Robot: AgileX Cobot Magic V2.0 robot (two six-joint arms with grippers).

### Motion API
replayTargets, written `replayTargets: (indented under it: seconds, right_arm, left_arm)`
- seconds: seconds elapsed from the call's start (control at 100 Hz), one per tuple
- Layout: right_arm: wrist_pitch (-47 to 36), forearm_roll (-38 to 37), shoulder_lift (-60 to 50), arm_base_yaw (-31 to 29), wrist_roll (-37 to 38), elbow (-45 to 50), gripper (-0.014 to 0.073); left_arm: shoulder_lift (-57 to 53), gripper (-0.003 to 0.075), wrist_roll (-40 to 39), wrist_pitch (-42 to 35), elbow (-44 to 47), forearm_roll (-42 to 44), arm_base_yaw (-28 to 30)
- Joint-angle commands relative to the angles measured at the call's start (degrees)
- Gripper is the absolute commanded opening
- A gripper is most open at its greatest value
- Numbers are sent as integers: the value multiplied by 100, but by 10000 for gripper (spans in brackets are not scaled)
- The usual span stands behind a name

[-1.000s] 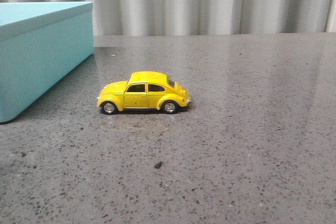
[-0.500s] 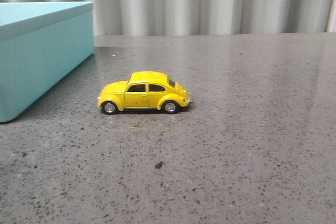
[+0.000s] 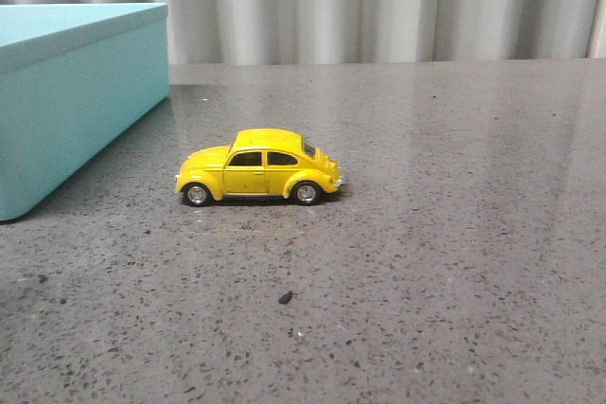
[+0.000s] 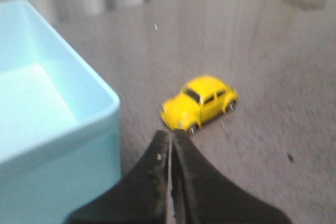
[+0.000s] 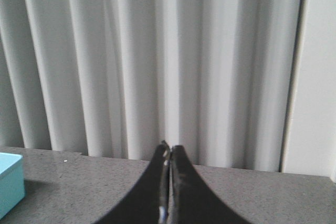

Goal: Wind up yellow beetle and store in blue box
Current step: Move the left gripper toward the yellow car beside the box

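The yellow beetle (image 3: 258, 167) stands on its wheels in the middle of the grey table, side-on in the front view, nose toward the blue box (image 3: 66, 92) at the far left. The left wrist view shows the box (image 4: 58, 129) open-topped and empty, with the beetle (image 4: 199, 102) a short way beyond my left gripper (image 4: 171, 134), which is shut with nothing in it and hovers between box corner and car. My right gripper (image 5: 169, 148) is shut and empty too, facing the curtain, far from the car. Neither gripper shows in the front view.
A small dark speck (image 3: 285, 297) lies on the table in front of the car. A grey pleated curtain (image 3: 379, 2) closes off the back edge of the table. A corner of the box (image 5: 8, 184) shows in the right wrist view.
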Motion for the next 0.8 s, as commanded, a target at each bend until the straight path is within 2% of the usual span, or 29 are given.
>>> replayTargets:
  seconds: [0.0, 0.07, 0.19, 0.33, 0.59, 0.71, 0.79]
  right_arm:
    - [-500, -30, -143, 109, -50, 29, -72]
    - [-502, -40, -293, 160, -50, 169, -72]
    - [-502, -40, -517, 186, -50, 344, -72]
    - [-502, -40, -614, 186, -50, 468, -72]
    - [-474, -40, -614, 186, -50, 567, -72]
    - [-462, -40, -614, 186, -50, 567, -72]
    - [-448, -40, -614, 186, -50, 567, -72]
  left_arm:
    - [54, -21, 3, -1365, -222, -47, -47]
    - [79, -21, 3, -1822, -295, -47, -47]
    - [354, -21, 3, -1641, -620, -47, -47]
    - [1140, -20, 3, -1019, -1346, 169, -47]
    - [2895, -11, 13, 662, -3212, 1453, -47]
    - [3732, 82, 15, 1286, -3912, 1928, -47]
    - [4312, 193, 293, 1654, -4398, 2016, -47]
